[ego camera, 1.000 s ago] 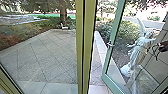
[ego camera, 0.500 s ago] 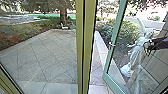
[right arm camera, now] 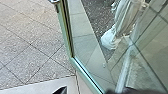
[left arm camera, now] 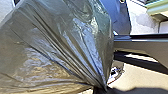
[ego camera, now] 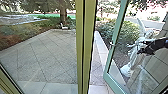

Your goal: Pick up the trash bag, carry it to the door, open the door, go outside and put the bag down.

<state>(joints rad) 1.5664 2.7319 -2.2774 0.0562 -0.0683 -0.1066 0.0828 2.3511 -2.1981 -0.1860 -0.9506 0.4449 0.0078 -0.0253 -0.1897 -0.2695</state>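
1. Left gripper: jaws clamped on the gathered neck of the trash bag.
2. Trash bag: dark, translucent, at the left gripper. Its narrow neck points to the jaws; the long axis runs from there out to the wide, full body, creases fanning along it. Whether that axis hangs plumb, I cannot tell.
3. Right gripper: at the right of the head view, reaching inward across the door's glass. State of its jaws – cannot tell. Contact with the glass – cannot tell.
4. Door: green frame, glazed, standing ajar. Its long axis is upright; a metal handle is fitted on the free edge. Paving shows between that edge and the yellow-green post.
5. Beyond the door's glass: a white statue, upright, near a shrub.
6. Left of the post: diagonally jointed paving, a tree trunk past its far edge.
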